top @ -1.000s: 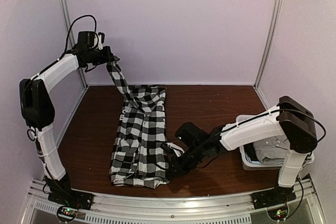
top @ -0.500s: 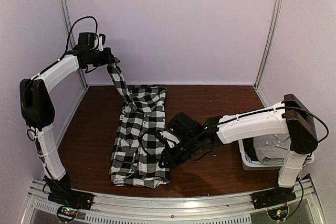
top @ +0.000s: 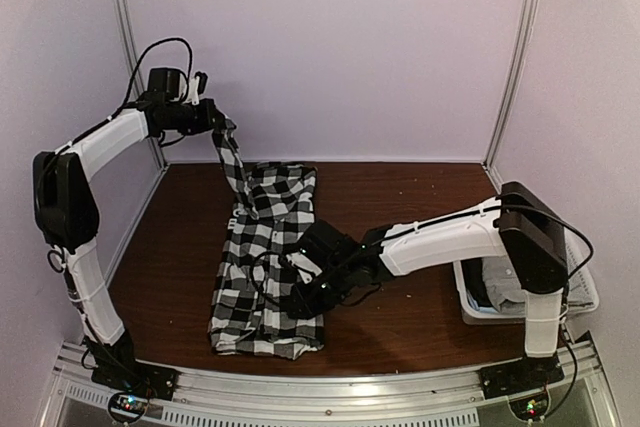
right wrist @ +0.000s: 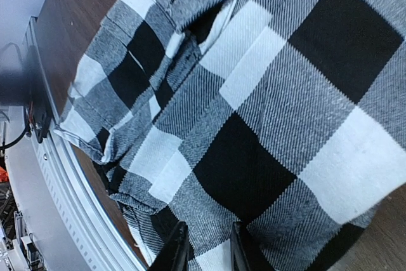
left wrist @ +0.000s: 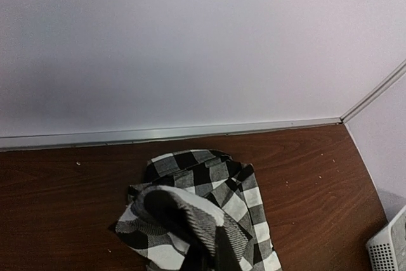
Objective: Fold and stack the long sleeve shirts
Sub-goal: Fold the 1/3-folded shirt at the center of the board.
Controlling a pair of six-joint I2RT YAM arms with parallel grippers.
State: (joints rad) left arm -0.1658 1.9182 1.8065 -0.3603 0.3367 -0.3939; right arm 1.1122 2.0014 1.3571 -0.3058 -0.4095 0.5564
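Observation:
The black-and-white checked long sleeve shirt (top: 262,257) lies lengthwise on the brown table, left of centre. One of its sleeves (top: 232,157) rises to my left gripper (top: 217,119), which is shut on it high at the back left. In the left wrist view the sleeve (left wrist: 184,211) is pinched between the fingers, whose dark tips show. My right gripper (top: 298,299) reaches left and low over the shirt's lower right part. Its jaws (right wrist: 206,249) stand a little apart above flat checked cloth (right wrist: 254,157), holding nothing. A grey shirt (top: 512,289) lies in the basket.
A white lattice basket (top: 470,312) stands at the table's right edge, with its corner (left wrist: 388,252) showing in the left wrist view. Pale walls and metal posts (top: 125,47) enclose the back and sides. A metal rail (top: 320,387) runs along the near edge.
My right arm has swung left from beside the shirt's lower right corner onto the cloth, and its jaws have parted. The left gripper has shifted slightly right with the sleeve.

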